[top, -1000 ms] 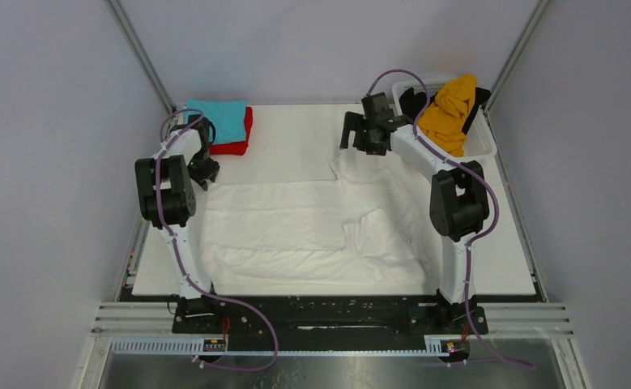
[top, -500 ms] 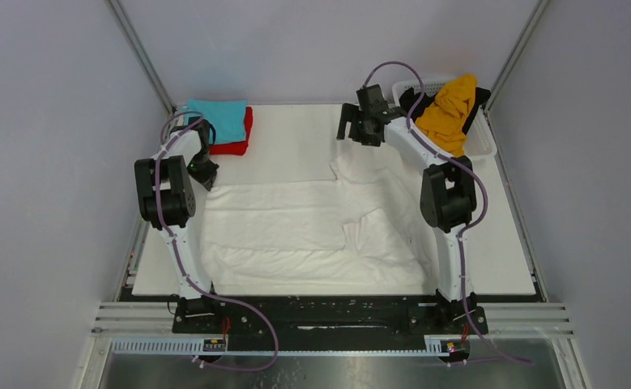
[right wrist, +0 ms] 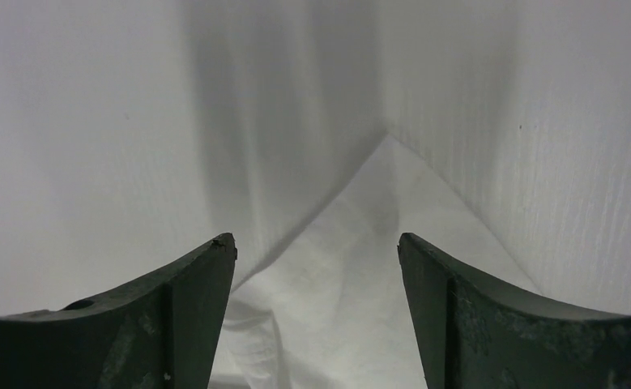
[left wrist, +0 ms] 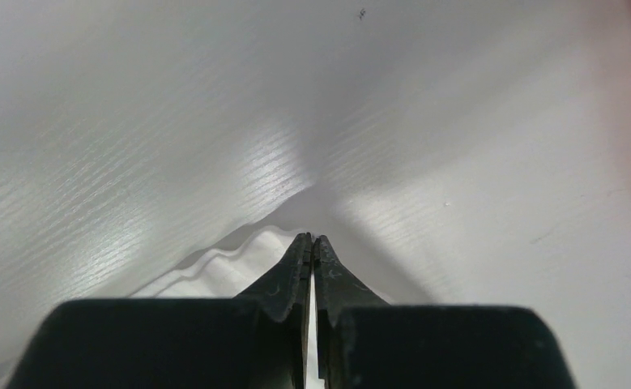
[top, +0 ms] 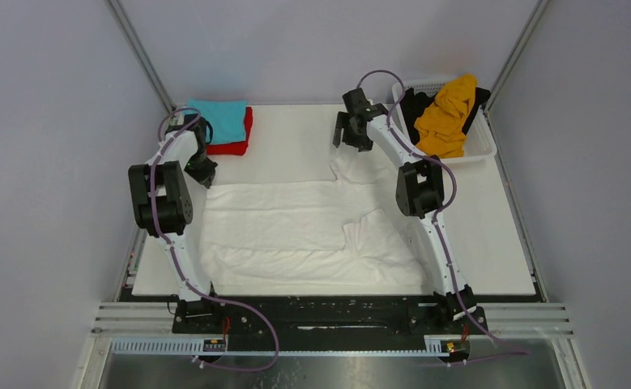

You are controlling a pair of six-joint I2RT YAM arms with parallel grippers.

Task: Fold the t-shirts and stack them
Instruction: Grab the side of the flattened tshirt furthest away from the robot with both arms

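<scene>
Lying flat on worktop [top: 287, 134]: soft wrinkled white t-shirt [top: 296, 227], long axis left-right; left tool [left wrist: 313, 243] pinched shut on its far-left edge; right tool [right wrist: 317, 241] wide open over its far-right pointed corner.

Overhead: high on the near side, facing down over whole flat white table [top: 296, 134]. Wrists: close, looking down onto large white cloth t-shirt [top: 296, 219], shared with overhead.

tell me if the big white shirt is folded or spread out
Mostly spread: the white t-shirt lies flat and wide across the table, with only one flap doubled over.
</scene>
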